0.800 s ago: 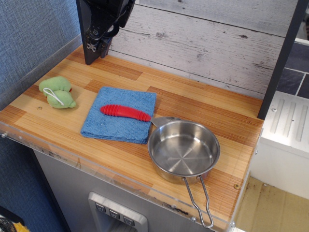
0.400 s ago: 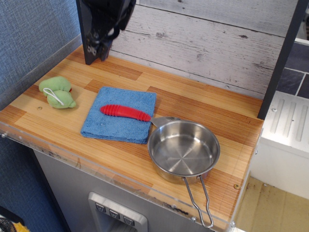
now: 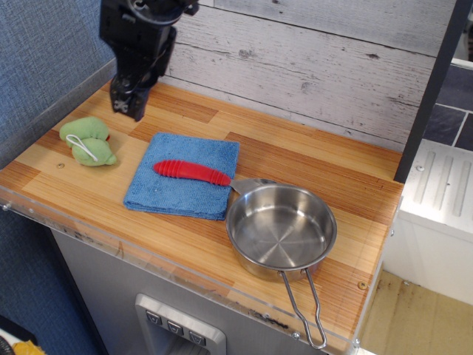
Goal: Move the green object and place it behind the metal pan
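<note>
The green object (image 3: 89,141) is a light-green plush lump of two lobes with a white string loop, lying at the left end of the wooden counter. The metal pan (image 3: 281,229) stands at the front right, empty, its wire-loop handle (image 3: 304,307) pointing toward the front edge. My black gripper (image 3: 127,105) hangs above the counter's back left, up and to the right of the green object and apart from it. Its fingers are wide open and hold nothing.
A blue folded cloth (image 3: 185,175) lies between the green object and the pan, with a red ribbed-handled utensil (image 3: 192,172) on it, its metal end touching the pan's rim. A white plank wall (image 3: 310,66) backs the counter. A dark post (image 3: 429,89) stands at the right.
My gripper has moved left and down, from in front of the back wall toward the green object. The objects have not moved.
</note>
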